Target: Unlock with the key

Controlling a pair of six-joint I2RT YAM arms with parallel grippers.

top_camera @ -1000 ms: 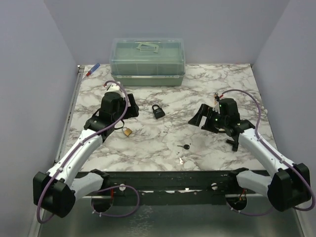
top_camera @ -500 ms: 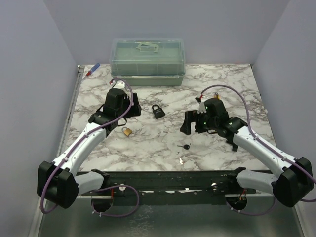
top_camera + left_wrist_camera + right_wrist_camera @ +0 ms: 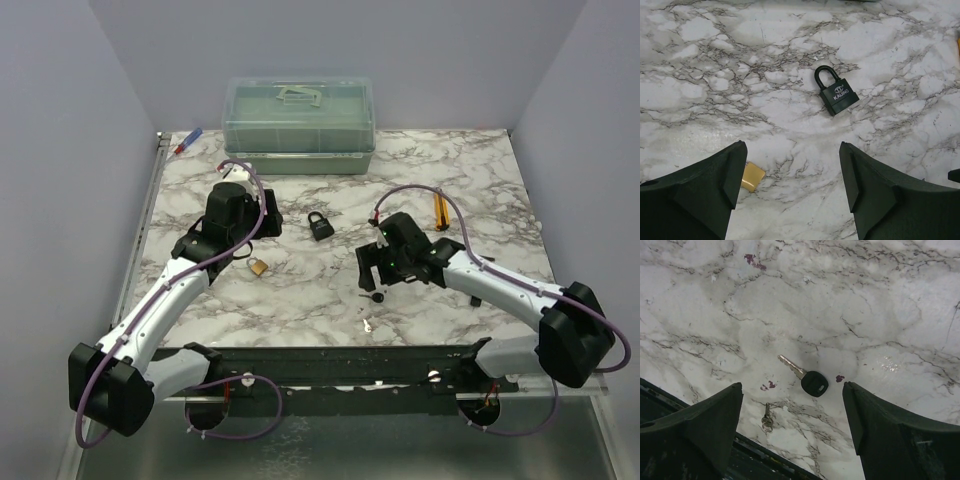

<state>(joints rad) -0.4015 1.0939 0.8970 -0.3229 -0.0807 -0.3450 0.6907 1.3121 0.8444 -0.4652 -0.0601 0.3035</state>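
Note:
The key (image 3: 376,297), with a round black head and short metal blade, lies flat on the marble near the front edge. In the right wrist view the key (image 3: 812,381) lies just ahead of my right gripper (image 3: 792,385), whose jaws stand wide open and empty. From above, the right gripper (image 3: 372,268) hovers just behind the key. The black padlock (image 3: 320,225) lies mid-table and shows in the left wrist view (image 3: 836,92). My left gripper (image 3: 262,230) is open and empty (image 3: 792,145). A small brass padlock (image 3: 258,266) lies beside its left finger (image 3: 752,176).
A small silver key (image 3: 367,323) lies by the table's front edge, also in the right wrist view (image 3: 767,421). A green lidded box (image 3: 298,125) stands at the back. An orange object (image 3: 438,210) lies at the right. A red-blue pen (image 3: 188,141) is at the back left.
My right arm has swung left and forward, bringing its open gripper over the key. The left arm has shifted only slightly. Nothing was grasped.

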